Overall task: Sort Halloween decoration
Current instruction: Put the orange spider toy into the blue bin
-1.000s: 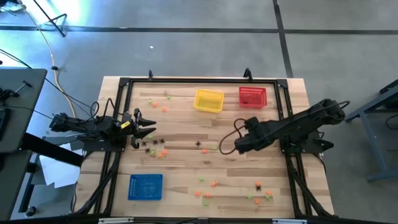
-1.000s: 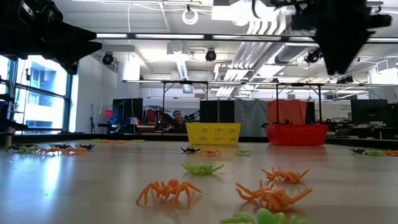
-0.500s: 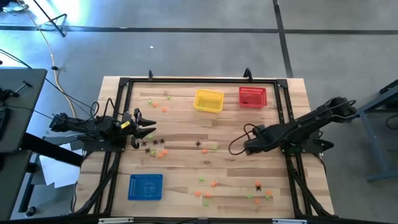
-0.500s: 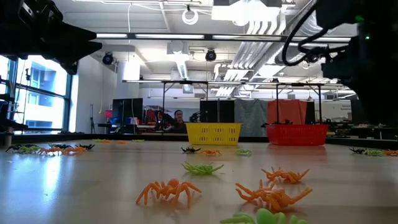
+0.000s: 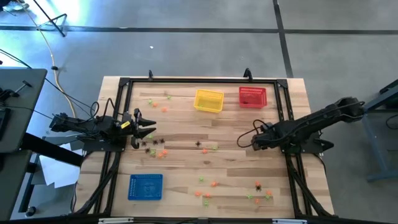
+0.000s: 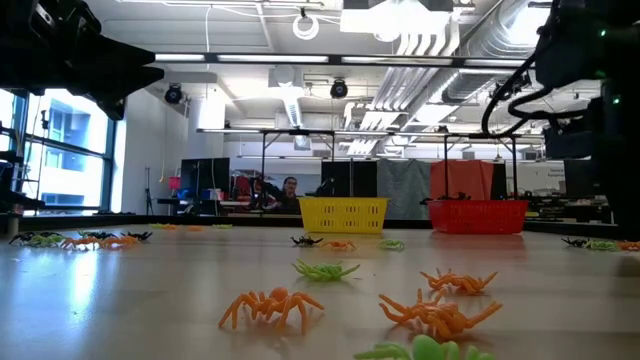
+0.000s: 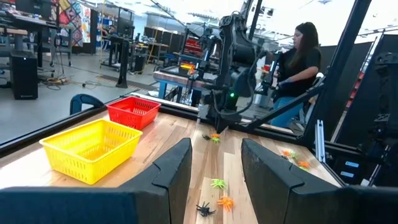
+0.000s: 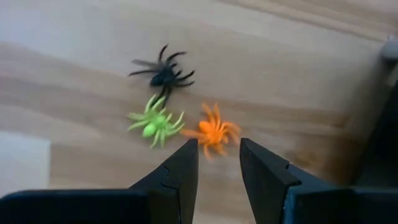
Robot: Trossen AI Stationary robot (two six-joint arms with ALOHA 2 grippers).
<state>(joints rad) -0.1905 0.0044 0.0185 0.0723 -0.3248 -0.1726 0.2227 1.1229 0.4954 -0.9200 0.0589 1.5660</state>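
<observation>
The Halloween decoration is a scatter of tiny orange, green and black spiders lying on the wooden table. One cluster lies just near of my left gripper, which hovers level and open at the left side. My right gripper points down at the right side, open and above the table. In its wrist view an orange spider lies just beyond the fingertips, with a green one and a black one farther off. Neither gripper touches a spider.
A yellow basket and a red basket stand at the far edge, and a blue basket at the near left. More spiders lie far left, near middle and near right. A person stands beyond the table.
My right gripper has drawn back from the table's middle toward its right edge and has sunk lower, its arm folding in. The spiders and baskets have stayed where they were.
</observation>
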